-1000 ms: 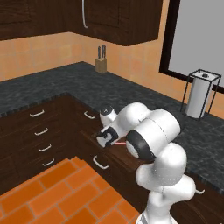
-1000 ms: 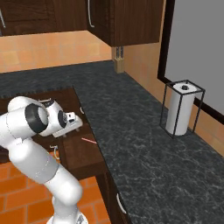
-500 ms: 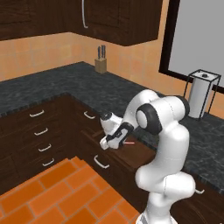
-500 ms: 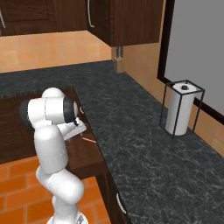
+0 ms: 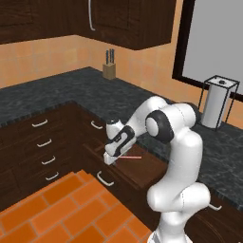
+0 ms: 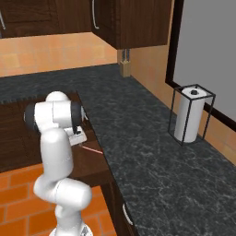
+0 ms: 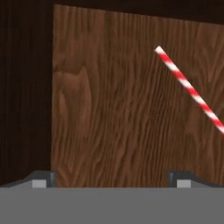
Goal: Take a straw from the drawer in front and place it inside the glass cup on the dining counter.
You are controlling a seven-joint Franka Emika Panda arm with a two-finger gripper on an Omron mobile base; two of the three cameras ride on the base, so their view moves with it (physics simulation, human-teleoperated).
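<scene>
Browns, black speckle and one candy stripe

Under my hand the shallow dark-brown wooden drawer (image 7: 118, 109) shows warm reddish-brown grain, and on it lies the thin straw (image 7: 189, 89) — banded red and white. My arm is white with dark joints; the granite counter (image 6: 152, 152) is black, flecked grey; the floor tiles (image 5: 52, 209) are orange, the wall tiles (image 5: 42, 59) peach — cabinets (image 5: 133, 21) near-black brown.

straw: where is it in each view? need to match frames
Left base view: straw lies centre, in the open drawer, just right of the end effector.
Right base view: straw left of centre, by the counter edge.
Hand view: straw upper right, running off the right edge.
Shared landmark: the drawer's wood floor.
</scene>
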